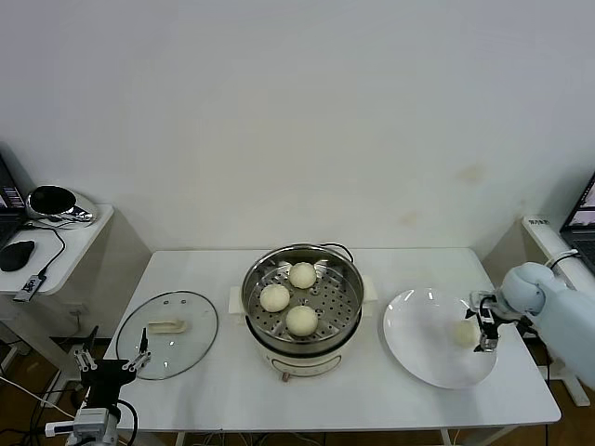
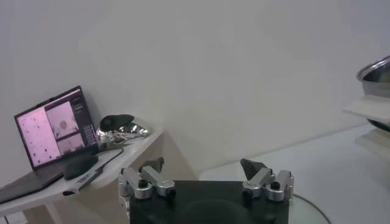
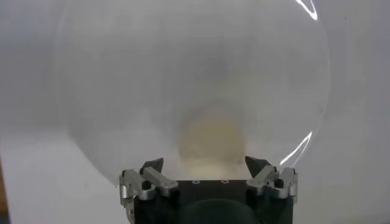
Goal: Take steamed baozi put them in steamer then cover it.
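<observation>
The steamer [image 1: 253, 283] stands mid-table on its white base, with three steamed baozi [image 1: 302, 274] on its perforated tray. One more baozi [image 1: 464, 333] lies on the white plate [image 1: 418, 358] at the right. My right gripper [image 1: 482, 325] is down over that bun and open, a finger on either side. In the right wrist view the bun [image 3: 210, 137] sits just ahead of the spread right gripper [image 3: 204, 163]. The cover [image 1: 195, 311] lies flat on the table left of the steamer. My left gripper [image 1: 113, 358] hangs open off the table's front left corner, seen also as the left gripper [image 2: 203, 165] with nothing in it.
A side table [image 1: 79, 237] at the far left carries a mouse, a cable and a shiny object; the left wrist view shows a laptop [image 2: 52, 128] there. Another laptop's edge [image 1: 584, 218] shows at the far right. The steamer's rim [image 2: 375, 73] juts in at the right of the left wrist view.
</observation>
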